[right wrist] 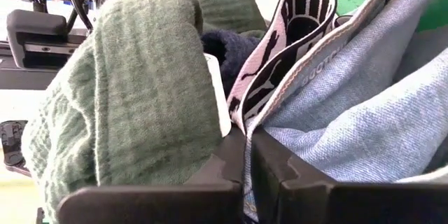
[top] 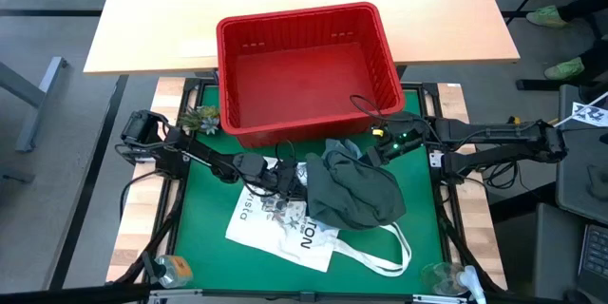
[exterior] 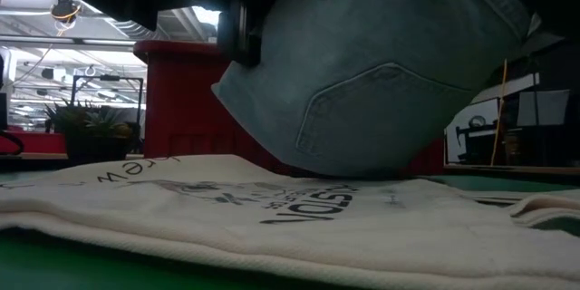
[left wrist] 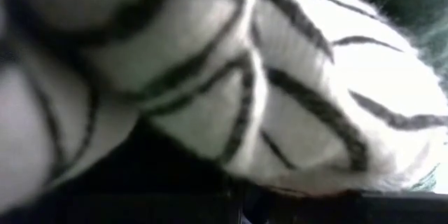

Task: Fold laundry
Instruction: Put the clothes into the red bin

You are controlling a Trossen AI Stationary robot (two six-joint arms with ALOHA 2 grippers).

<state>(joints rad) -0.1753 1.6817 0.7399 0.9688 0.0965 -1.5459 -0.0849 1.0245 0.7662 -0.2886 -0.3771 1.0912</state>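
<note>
You have barely begun: nothing here is folded yet. The laundry hangs in 1 bunch above the green mat (top: 204, 204), partly over the white HOUSTON tote bag (top: 271, 228) and just in front of the red slotted basket (top: 304, 71), which looks empty.

Your left gripper (top: 285, 179) is closed tight on the white garment with the dark leaf-like print (left wrist: 280, 98), which fills its wrist view. Your right gripper (right wrist: 248, 161) is also clamped shut, on the waist edge of the light blue denim (right wrist: 371, 126), with the dark olive green garment (right wrist: 133, 91) draped just beside it and a bit of navy blue fabric (right wrist: 224, 45) tucked behind. From table height the denim (exterior: 381, 72) hangs lifted, its lowest part near or touching the tote.

Everything remains for you: separate each of the 4 garments, spread it flat, fold it, and stack it.
</note>
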